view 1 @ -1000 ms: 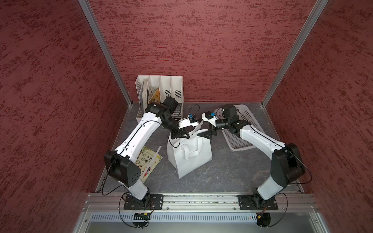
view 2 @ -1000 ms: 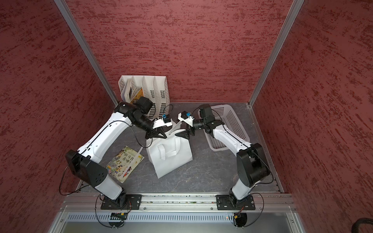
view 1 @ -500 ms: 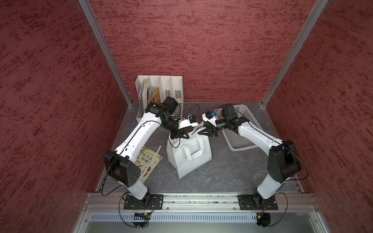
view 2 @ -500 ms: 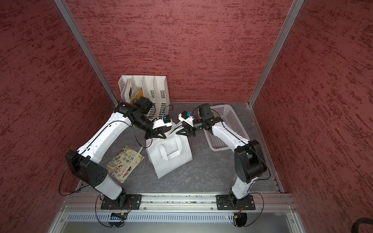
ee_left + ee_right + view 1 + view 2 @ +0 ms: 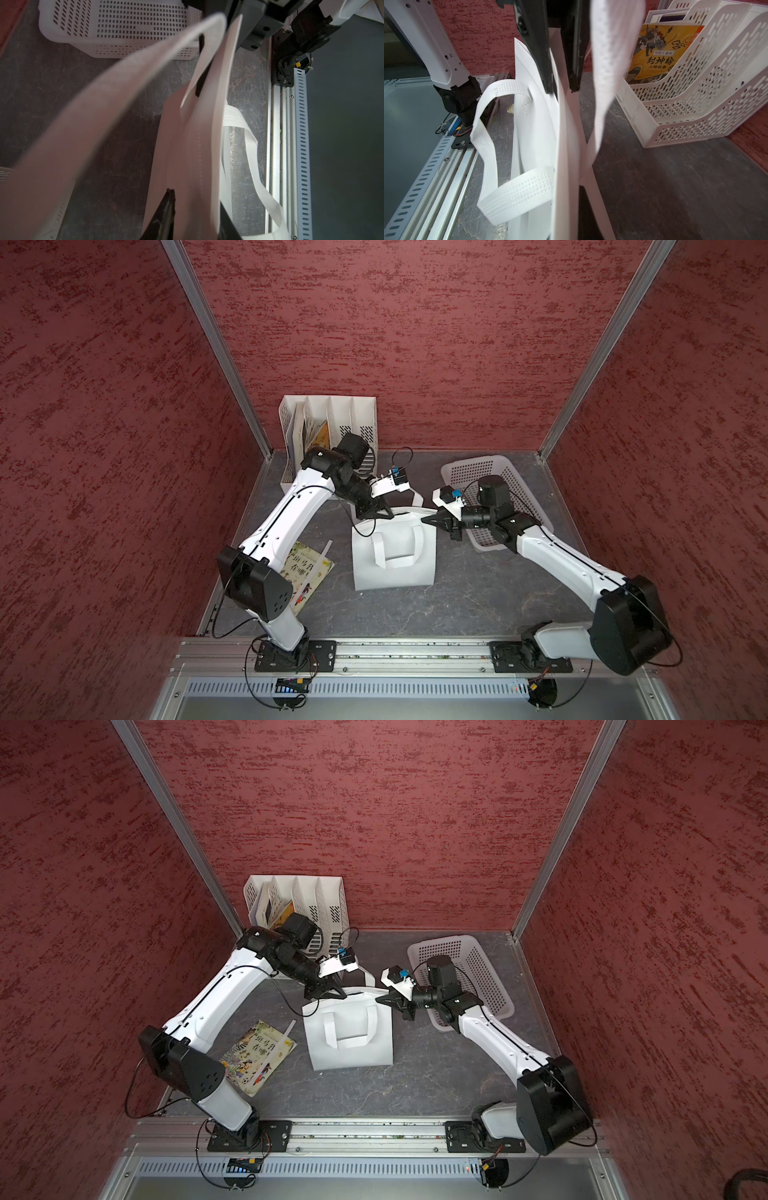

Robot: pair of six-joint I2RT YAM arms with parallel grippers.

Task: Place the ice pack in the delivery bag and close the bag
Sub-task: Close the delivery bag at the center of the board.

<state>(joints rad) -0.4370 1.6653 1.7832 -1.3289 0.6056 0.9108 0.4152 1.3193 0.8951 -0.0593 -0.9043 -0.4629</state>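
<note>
Your right hand (image 5: 429, 520) pinches the rim of the delivery bag (image 5: 392, 572), likely to stretch its mouth; opposite, your left hand (image 5: 380, 515) straddles it, spread.

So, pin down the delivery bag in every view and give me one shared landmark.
Top view: delivery bag in the centre.
Top view: delivery bag in the centre again.
Left wrist: close up, its white wall across the picture.
Right wrist: close up, seen edge-on.
Shared landmark: the front aluminium rail.
</note>
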